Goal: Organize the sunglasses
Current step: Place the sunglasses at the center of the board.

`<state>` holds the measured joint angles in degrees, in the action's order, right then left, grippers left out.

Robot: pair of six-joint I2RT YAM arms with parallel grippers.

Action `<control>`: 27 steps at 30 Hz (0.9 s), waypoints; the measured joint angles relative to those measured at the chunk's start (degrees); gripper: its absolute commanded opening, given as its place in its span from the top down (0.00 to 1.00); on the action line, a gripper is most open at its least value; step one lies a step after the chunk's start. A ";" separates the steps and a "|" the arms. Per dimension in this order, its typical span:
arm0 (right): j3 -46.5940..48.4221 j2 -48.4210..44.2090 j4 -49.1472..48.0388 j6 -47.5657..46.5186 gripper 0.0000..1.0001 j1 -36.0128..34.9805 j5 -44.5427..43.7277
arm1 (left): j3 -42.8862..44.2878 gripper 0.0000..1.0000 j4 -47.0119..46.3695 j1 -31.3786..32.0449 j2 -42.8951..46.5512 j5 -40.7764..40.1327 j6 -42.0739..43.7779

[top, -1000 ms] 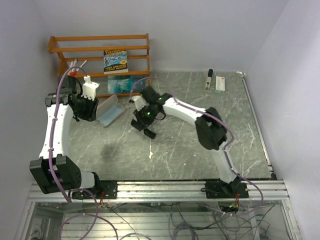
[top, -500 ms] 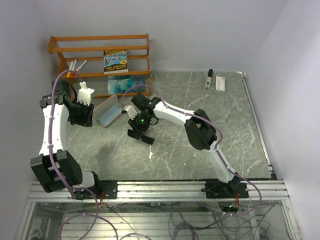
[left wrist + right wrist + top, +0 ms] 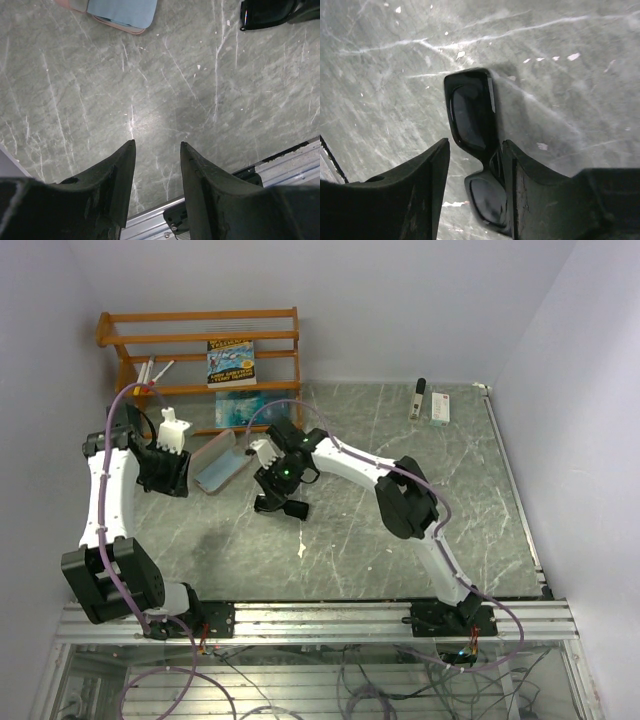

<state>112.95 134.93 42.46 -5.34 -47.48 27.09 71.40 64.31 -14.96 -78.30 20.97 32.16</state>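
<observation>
The left gripper (image 3: 157,145) is held partly open above the table (image 3: 400,530), with nothing in it. The blue case (image 3: 220,462) is seen just to its right. The sunglasses (image 3: 285,508) lie on the table, let go by the right gripper (image 3: 475,142), and have been turned a little compared with a second ago. Their long side is laid left to right. Both dark lenses are seen in the right wrist view.
</observation>
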 measured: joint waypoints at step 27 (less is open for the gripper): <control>-37.31 -45.86 -24.55 23.02 0.51 25.07 7.89 | 7.63 0.36 -10.99 40.11 -17.62 -3.67 -6.05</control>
<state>75.64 89.08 17.91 17.67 -22.41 34.98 79.02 53.32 25.15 -95.92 17.30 26.11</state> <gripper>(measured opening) 0.494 0.642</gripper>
